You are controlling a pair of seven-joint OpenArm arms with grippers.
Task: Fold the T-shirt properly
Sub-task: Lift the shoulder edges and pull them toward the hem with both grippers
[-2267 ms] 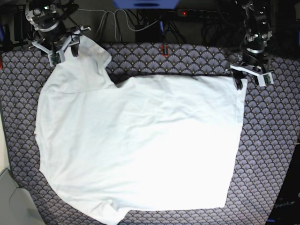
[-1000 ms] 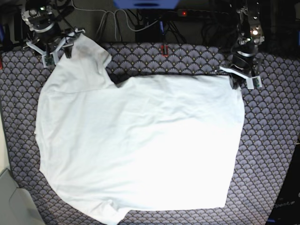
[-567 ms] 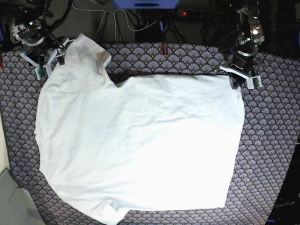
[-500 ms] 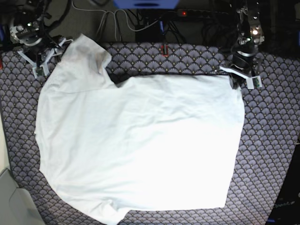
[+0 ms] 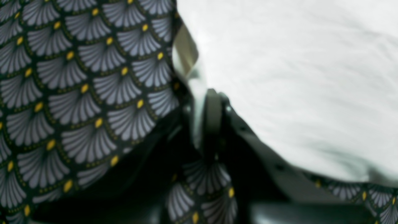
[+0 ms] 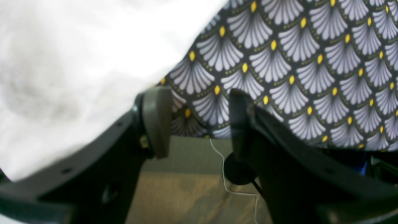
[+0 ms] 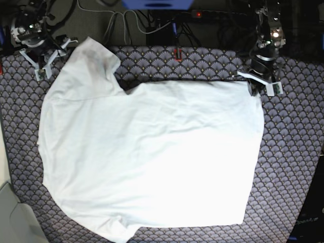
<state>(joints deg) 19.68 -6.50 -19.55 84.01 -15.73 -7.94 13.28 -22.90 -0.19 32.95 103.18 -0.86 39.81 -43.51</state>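
Shirt (image 7: 147,157) lay flat on our cloth (image 7: 288,167) | left claw (image 5: 206,118) was clamped on its hem corner, seemingly by a thin bite, view blurred | right claw (image 6: 199,121) stood apart off the sleeve | risk: hem slips when we lift, fold skews

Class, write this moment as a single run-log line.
T-shirt: flat on patterned cloth | left tool: shut on T-shirt corner | right tool: open, beside sleeve, holding nothing
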